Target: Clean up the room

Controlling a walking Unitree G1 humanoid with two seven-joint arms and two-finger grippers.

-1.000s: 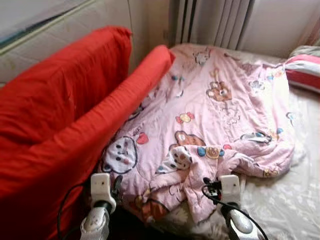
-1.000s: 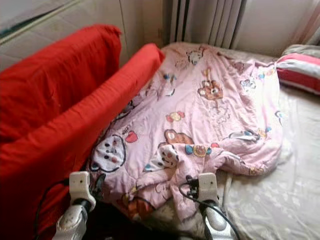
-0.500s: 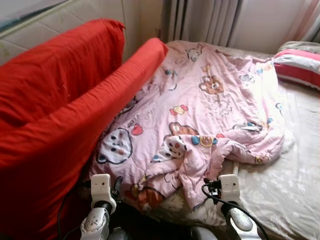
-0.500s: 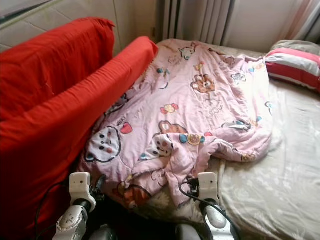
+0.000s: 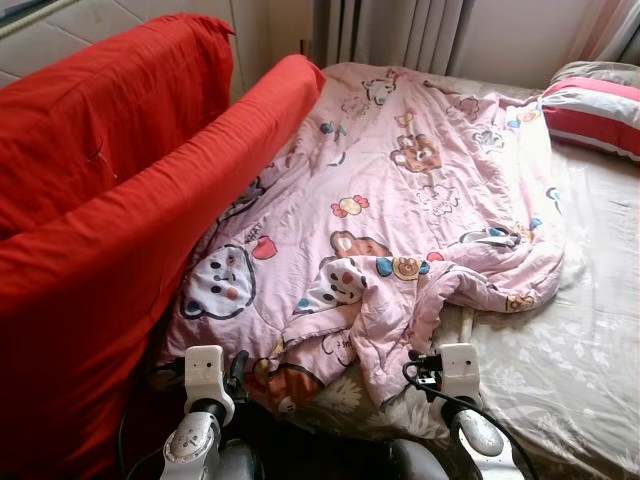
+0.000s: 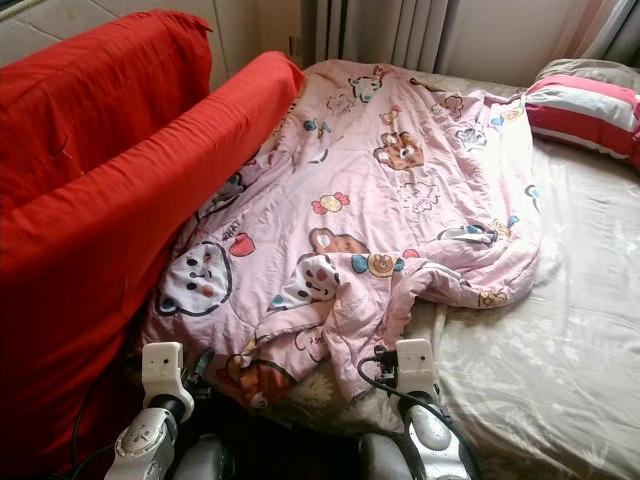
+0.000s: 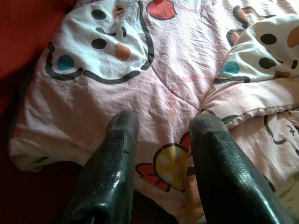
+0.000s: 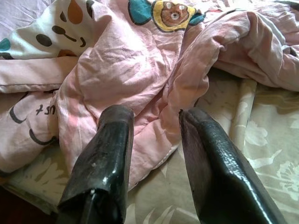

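So we've got the pink quilt [image 5: 400,230] lying rumpled on the bed [image 5: 570,380], long axis running away from us. Its bunched near edge sits right ahead of both jaws: left gripper [image 7: 161,135] and right gripper [image 8: 154,126] are both open, empty, and about equally close.

Your two head views look forward and down from above the near end of the bed [image 5: 560,350], showing one scene from slightly offset positions. Both take in the pink quilt [image 5: 400,200], the red sofa [image 5: 110,200] on your left and the striped pillow [image 5: 590,105] far right. Each wrist camera sits close, looking along its own fingers at the quilt's near edge, a patch both head views also cover.
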